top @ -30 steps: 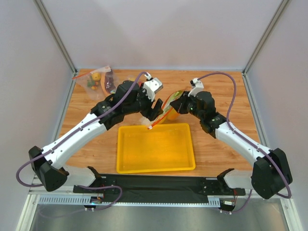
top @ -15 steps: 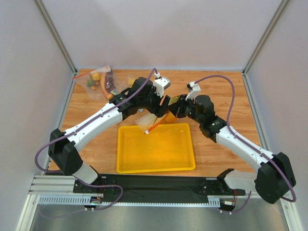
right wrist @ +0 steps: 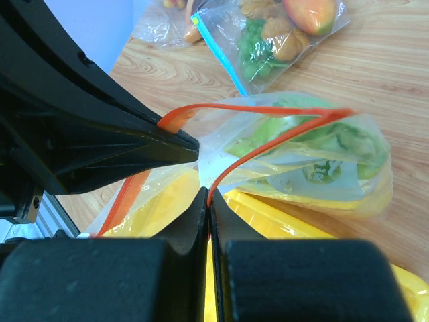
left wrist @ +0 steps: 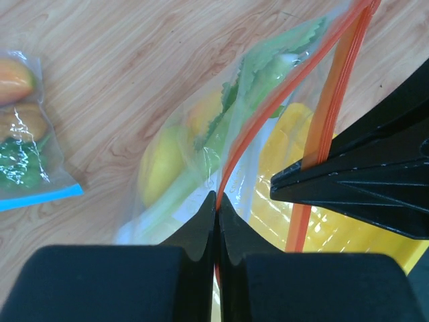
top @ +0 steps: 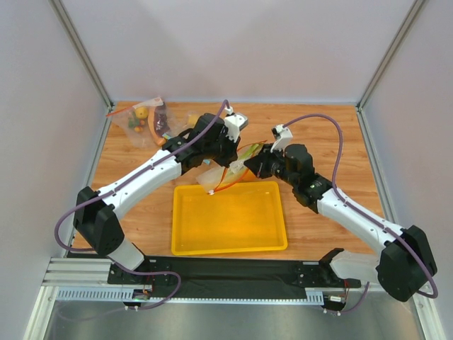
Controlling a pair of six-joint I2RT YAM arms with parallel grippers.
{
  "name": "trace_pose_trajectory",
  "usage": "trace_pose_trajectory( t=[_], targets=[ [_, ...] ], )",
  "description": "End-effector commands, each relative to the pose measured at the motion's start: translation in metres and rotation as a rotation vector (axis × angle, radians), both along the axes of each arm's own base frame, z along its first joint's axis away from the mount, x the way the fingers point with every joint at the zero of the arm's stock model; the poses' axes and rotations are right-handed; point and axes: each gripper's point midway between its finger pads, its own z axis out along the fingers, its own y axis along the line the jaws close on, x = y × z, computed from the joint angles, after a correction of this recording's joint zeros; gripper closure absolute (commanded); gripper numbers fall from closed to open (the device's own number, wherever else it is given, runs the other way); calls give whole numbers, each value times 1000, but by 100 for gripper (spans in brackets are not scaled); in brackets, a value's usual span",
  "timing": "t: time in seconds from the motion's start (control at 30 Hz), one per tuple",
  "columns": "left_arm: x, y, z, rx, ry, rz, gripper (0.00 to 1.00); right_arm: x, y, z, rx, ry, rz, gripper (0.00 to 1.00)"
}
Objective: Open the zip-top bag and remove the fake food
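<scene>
your left hand (left wrist: 216, 201) is pinched shut on one lip of the zip-top bag (right wrist: 315, 168), and your right hand (right wrist: 208, 198) on the other. the bag is held between them at the yellow tray's (top: 226, 244) far edge with the fake food (left wrist: 161, 161) inside, so the mouth parts left-right.

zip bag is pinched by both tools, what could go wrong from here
1. The left tool and right tool each grip only a thin lip of the bag by its orange strip; pulling apart, either might slip off.
2. The bag hangs at the far edge of the tray, so the food could spill onto the table.
</scene>
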Motion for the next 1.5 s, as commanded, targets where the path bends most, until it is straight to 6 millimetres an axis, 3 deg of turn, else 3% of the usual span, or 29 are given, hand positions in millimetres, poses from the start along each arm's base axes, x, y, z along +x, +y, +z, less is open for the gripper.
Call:
trace_pose_trajectory(
  t=[0.0, 0.17, 0.3, 0.7, 0.8, 0.9, 1.03, 1.13, 1.27, 1.47],
  targets=[
    [6, 6, 11, -5, -27, 25, 100, -2, -3, 12, 2, -47, -4, 100],
    [29, 35, 15, 19, -40, 154, 100, -2, -11, 13, -28, -50, -33, 100],
    [54, 73, 28, -41, -34, 292, 100, -1, -15, 17, -43, -57, -54, 100],
    [58, 124, 74, -33, -205, 417, 100, 7, -31, 17, -120, -59, -127, 100],
    [53, 126, 86, -61, -256, 404, 100, 15, -41, 18, -162, -74, -183, 100],
    [49, 120, 86, -90, -254, 376, 100, 21, -46, 16, -204, -75, -213, 100],
    [47, 102, 70, -129, -174, 323, 100, 31, -60, 15, -272, -74, -284, 100],
    [46, 88, 60, -160, -119, 284, 100, 38, -65, 27, -285, -105, -317, 100],
    [44, 75, 48, -165, -79, 250, 100, 46, -63, 41, -280, -134, -322, 100],
    [34, 56, 50, -141, -110, 192, 96, 49, -42, 46, -215, -158, -243, 100]
  ],
)
